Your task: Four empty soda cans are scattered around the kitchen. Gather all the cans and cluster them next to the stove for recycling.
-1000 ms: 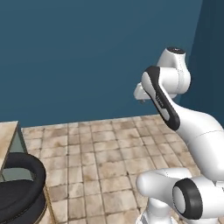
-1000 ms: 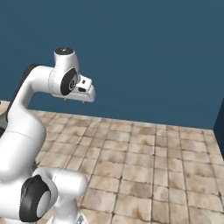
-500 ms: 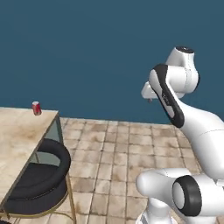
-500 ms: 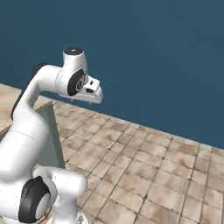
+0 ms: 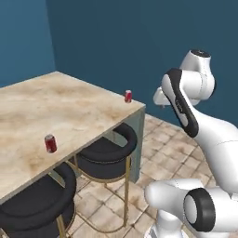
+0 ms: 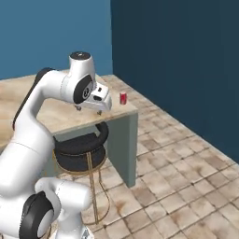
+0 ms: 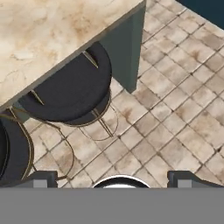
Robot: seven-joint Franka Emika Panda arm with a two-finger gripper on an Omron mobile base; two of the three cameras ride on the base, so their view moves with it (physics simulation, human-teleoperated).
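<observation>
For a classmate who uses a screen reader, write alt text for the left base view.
Two red cans stand on a beige marble counter: one can near its front edge, the other can at the far corner. Two black stools sit tucked under that edge, and the white arm rises at right before blue walls.

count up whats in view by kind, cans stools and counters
soda cans: 2, one by the counter's far corner, one nearer on the top
stools: 2, black seats on gold legs
counters: 1, beige marble
total: 5
</observation>
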